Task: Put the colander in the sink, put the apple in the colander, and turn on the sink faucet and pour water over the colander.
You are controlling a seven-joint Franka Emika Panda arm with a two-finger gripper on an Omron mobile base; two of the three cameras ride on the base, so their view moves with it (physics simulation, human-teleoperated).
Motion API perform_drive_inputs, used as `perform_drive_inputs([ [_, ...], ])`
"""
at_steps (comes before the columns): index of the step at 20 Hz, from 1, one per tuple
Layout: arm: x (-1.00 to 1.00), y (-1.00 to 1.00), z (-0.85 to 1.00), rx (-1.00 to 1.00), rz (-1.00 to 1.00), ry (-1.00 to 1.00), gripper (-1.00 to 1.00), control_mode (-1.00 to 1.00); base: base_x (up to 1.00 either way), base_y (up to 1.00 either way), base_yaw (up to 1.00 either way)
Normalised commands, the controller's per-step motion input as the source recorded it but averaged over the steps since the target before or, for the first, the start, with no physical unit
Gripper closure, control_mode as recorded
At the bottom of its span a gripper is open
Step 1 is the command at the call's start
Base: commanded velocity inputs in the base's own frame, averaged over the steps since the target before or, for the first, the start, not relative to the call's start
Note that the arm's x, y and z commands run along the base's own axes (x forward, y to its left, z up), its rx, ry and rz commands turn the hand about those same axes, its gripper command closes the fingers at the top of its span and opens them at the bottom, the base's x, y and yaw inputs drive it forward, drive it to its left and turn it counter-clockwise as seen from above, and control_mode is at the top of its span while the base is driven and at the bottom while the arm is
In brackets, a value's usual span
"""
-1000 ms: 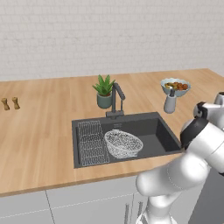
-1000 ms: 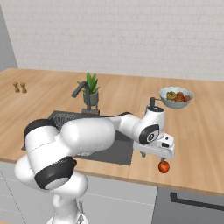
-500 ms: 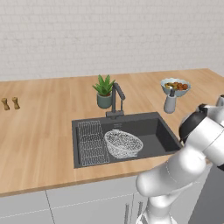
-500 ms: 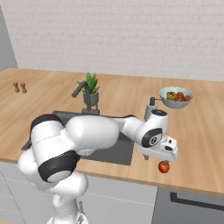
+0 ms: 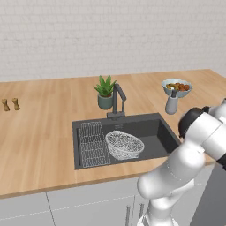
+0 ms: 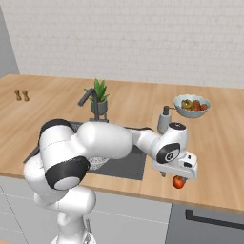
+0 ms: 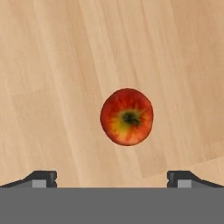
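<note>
On the left of the wooden counter (image 5: pixel 44 123) nothing matters to my job. Moving right, the dark sink (image 5: pixel 152 126) is sunk into the counter with the faucet (image 5: pixel 117 95) at its back edge. The colander (image 5: pixel 124 144) already sits inside the basin, beside a flat wire rack (image 5: pixel 92 142), so it is ready to receive fruit. No water runs from the spout. Further right, past the basin, my gripper (image 6: pixel 179 174) hangs just above the apple (image 6: pixel 178 181), which rests on the counter near its front edge. I judge I am lining up to pick it up.

The hand view adds what the base views hide: the apple (image 7: pixel 127 117) lies stem up, centred between the two fingertips (image 7: pixel 41 178), which are spread wide and touch nothing.
</note>
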Motion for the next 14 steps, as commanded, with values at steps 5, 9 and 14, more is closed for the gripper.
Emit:
perform_drive_inputs([
  [5,0.03,-0.06,-0.06,0.00,0.00,0.00,-1.00,-1.00,0.00,0.00,0.00],
  [9,0.03,-0.01,-0.14,0.00,0.00,0.00,-1.00,-1.00,0.00,0.00,0.00],
  [14,0.07,0.00,-0.17,0.00,0.00,0.00,-1.00,-1.00,0.00,0.00,0.00],
])
